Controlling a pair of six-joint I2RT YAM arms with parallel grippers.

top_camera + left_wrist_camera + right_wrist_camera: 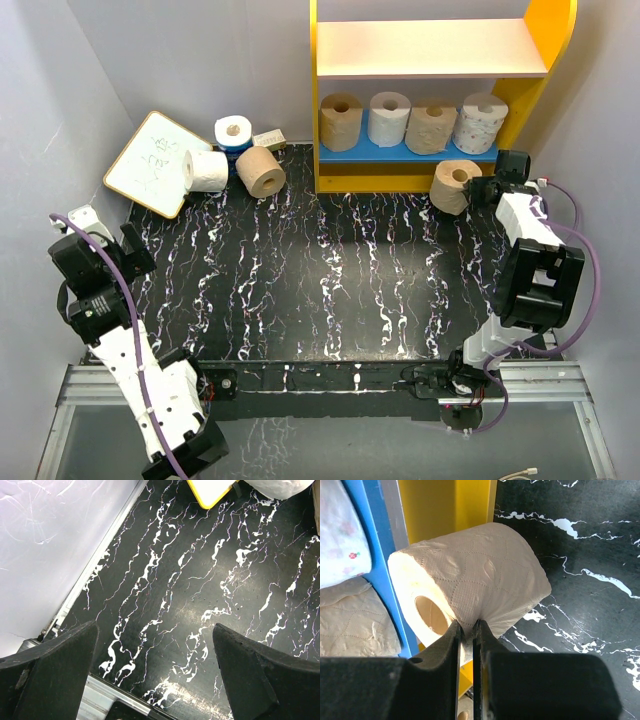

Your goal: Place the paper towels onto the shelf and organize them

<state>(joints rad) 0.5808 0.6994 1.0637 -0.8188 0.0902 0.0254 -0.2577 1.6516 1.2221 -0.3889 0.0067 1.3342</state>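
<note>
Top view: shelf [440, 90], yellow-framed, at the table's [330, 290] far edge, right of centre. Its blue lower board [400, 154] carries four paper towels [389, 118] in a row, and nothing stands on the upper board [430, 48]. Fifth roll [452, 186], tan, is upright just before the shelf's right foot, at the tip of the right gripper [478, 188]. Three rolls lie near the far left corner beside the whiteboard [150, 165]: blue-wrapped roll [233, 131], white roll [206, 170], brown roll [260, 171]. Left gripper [105, 235] sits by the left edge, well apart from every roll. Left wrist view: left gripper [154, 630] spread wide, holding nothing, only marbled table [200, 570] beneath. Right wrist view: right gripper [467, 630] closed to a sliver, pinching a fold of the fifth roll's [485, 575] outer wrap. The roll rests against the yellow frame. Progress, as judged: four shelved, one at the threshold, three outstanding, so roughly half done.
</note>
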